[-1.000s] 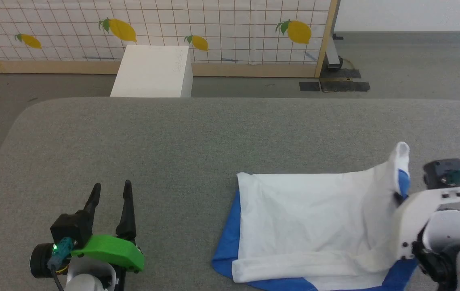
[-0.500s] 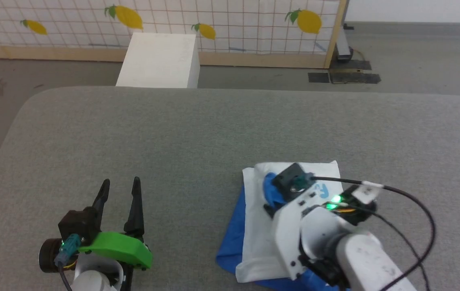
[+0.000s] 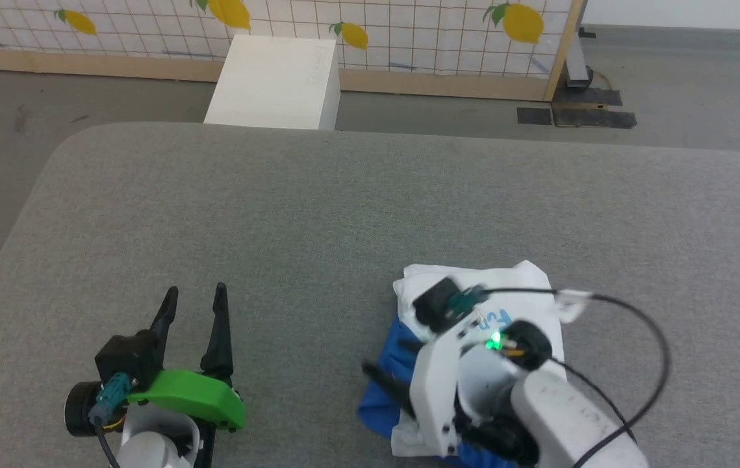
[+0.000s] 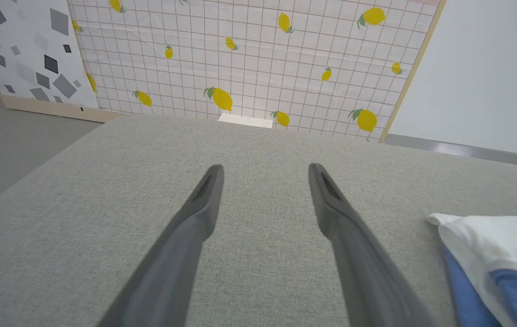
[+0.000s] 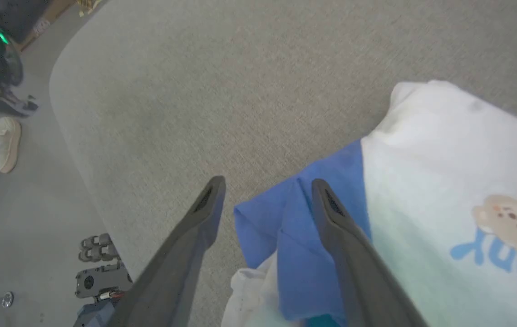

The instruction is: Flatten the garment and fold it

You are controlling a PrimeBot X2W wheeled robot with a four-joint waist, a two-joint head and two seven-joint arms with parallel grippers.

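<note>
On the grey table, the head view shows the folded garment near the front right and the left gripper well apart at lower left, jaws open and empty. Left wrist view: the garment's white and blue edge lies at the right. Right wrist view: the right gripper hangs over the garment's blue edge, jaws spread, gripping nothing; a shoe stands beside the table.
</note>
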